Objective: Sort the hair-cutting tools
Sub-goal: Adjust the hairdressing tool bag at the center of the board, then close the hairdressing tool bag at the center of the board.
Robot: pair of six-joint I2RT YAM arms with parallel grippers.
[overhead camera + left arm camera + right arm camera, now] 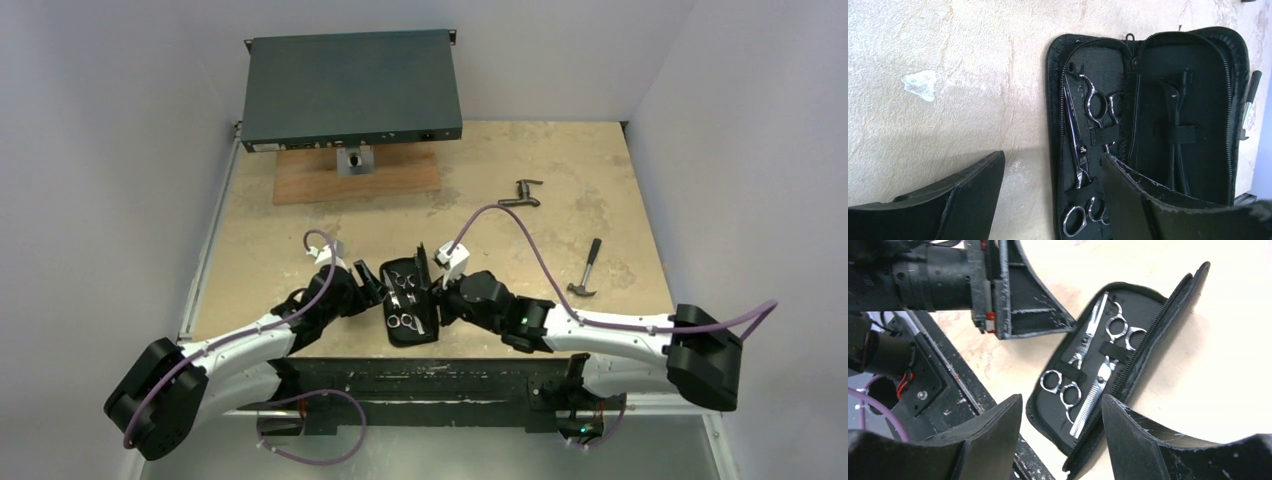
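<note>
A black zip case lies open between my two grippers. One half holds two silver scissors strapped under elastic bands. In the left wrist view one pair lies along the case's left edge, the other pair's handles sit beside it, and thin black comb or clip pieces sit under a band in the other half. My left gripper is open and empty, straddling the case's left edge. My right gripper is open and empty above the toothed scissors.
A small hammer and a dark T-shaped fitting lie on the table to the right. A dark flat box rests on a wooden board at the back. The black base rail runs along the near edge.
</note>
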